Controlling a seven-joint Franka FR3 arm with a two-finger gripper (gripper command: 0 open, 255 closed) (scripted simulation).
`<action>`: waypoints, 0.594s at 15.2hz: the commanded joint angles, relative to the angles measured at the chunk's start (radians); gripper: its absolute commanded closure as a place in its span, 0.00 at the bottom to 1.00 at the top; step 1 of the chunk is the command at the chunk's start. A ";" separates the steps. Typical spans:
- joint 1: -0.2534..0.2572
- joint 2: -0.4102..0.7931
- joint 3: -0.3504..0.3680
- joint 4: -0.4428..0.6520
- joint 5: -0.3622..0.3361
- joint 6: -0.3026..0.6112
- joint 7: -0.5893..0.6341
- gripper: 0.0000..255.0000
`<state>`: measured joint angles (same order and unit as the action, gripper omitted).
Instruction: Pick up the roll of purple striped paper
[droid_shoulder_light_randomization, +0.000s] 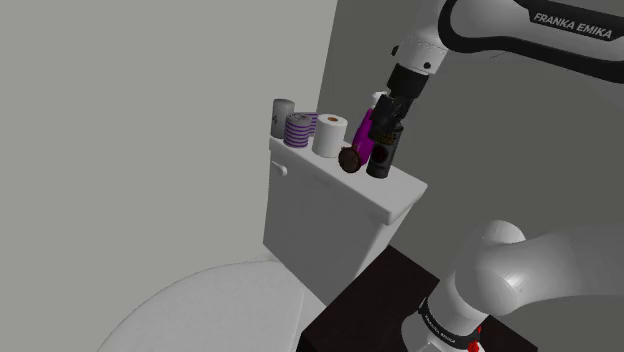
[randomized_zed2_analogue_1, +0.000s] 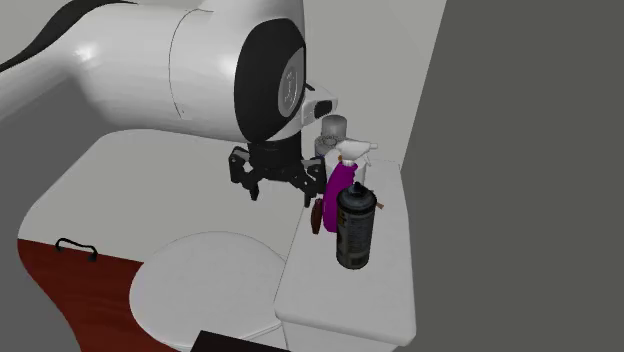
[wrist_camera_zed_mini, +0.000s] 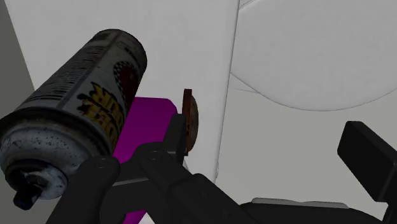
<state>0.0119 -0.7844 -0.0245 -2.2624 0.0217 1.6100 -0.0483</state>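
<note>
The purple striped paper roll (droid_shoulder_light_randomization: 299, 130) stands upright on the white toilet tank lid (droid_shoulder_light_randomization: 330, 185), between a grey roll (droid_shoulder_light_randomization: 283, 115) and a plain white roll (droid_shoulder_light_randomization: 330, 135). My gripper (droid_shoulder_light_randomization: 386, 128) hovers at the other end of the tank, over its front edge, beside a magenta spray bottle (droid_shoulder_light_randomization: 365, 124) and a dark spray can (droid_shoulder_light_randomization: 381, 158). It is well apart from the striped roll. In the wrist view the fingers (wrist_camera_zed_mini: 372, 159) stand apart with nothing between them. The second exterior view shows the gripper (randomized_zed2_analogue_1: 275, 188) open just in front of the tank.
A small brown disc (droid_shoulder_light_randomization: 350, 160) leans by the spray bottle. The can (wrist_camera_zed_mini: 76, 127), the bottle (wrist_camera_zed_mini: 149, 124) and the disc (wrist_camera_zed_mini: 189, 121) crowd one finger. The toilet seat lid (randomized_zed2_analogue_1: 205, 285) lies below. A grey wall backs the tank. The dark stand (droid_shoulder_light_randomization: 395, 290) sits at lower right.
</note>
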 joint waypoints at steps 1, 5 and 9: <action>0.000 0.000 0.000 0.000 0.000 0.000 0.000 0.00; 0.016 0.163 -0.043 0.098 -0.029 0.042 -0.103 0.00; 0.033 0.331 -0.079 0.218 -0.045 0.067 -0.204 0.00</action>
<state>0.0399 -0.4873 -0.0977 -2.0575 -0.0192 1.6629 -0.2280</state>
